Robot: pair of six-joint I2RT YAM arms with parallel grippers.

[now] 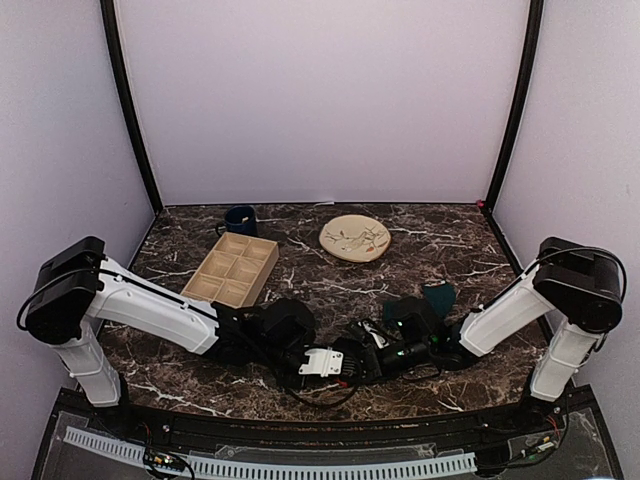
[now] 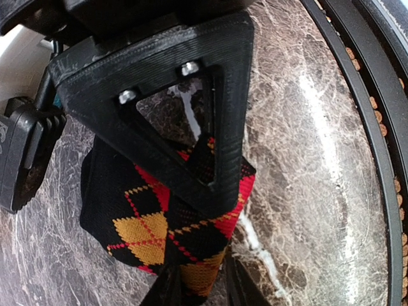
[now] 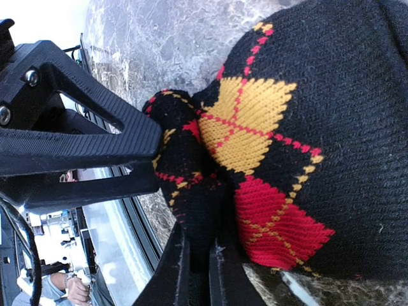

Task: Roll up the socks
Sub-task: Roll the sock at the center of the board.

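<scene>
Rolling the argyle socks was under way: left claw was open at the bundle, right claw pinched a fold; next probably called for tucking that fold over.

light: bright, even overhead | glare: white streak on marble table | wrist views: fisheye-warped edges

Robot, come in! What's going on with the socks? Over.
Left gripper open around argyle sock. Right gripper shut, pinching the same sock. Teal sock lies by right arm. Mug, tray, plate sit well back.
</scene>
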